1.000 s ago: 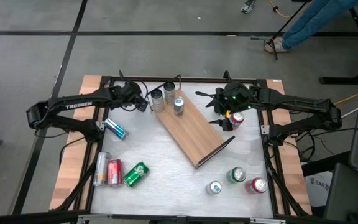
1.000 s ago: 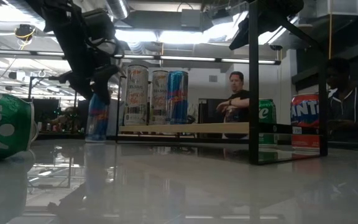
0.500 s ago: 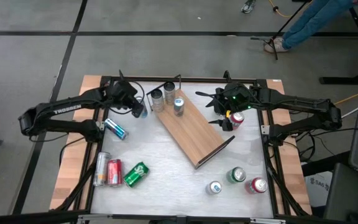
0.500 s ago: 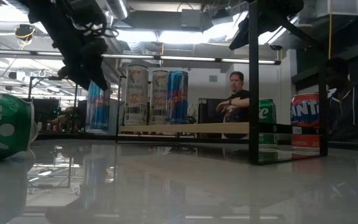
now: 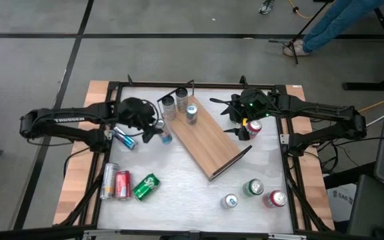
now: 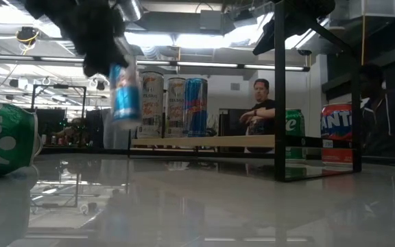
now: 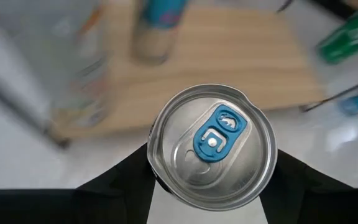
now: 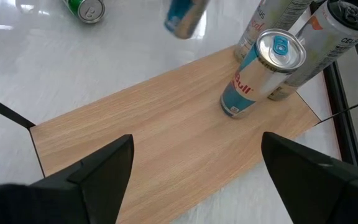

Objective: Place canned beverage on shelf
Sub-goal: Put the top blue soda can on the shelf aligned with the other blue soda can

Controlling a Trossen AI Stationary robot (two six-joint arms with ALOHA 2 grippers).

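**Beside the shelf's rear end, a blue can is held aloft**

Nearest the table's front edge, well apart from the shelf point(image 5: 207, 140), three fallen cans are seen on the left: a silver one point(image 5: 108, 180), a red one point(image 5: 122, 184) and a green one point(image 5: 145, 187). Opposite them, on the right, three upright cans point(image 5: 253, 191) are grouped.

Further back, the long wooden shelf is laid diagonally across the white table point(image 5: 179, 193). Just left of it, a blue can point(image 5: 166, 138) is clamped between the fingers of the left gripper point(image 5: 157, 130), the jaws being partly closed around its body; in the low view it is seen tilted and clear of the tabletop. Another blue can point(image 5: 123, 139) is lying on its side further left.

On the shelf's rear end three tall cans point(image 5: 181, 103) are standing upright.

Right of the shelf, the right gripper point(image 5: 240, 131) is held with jaws wide apart and nothing between them, a red can point(image 5: 254, 127) just beside it.
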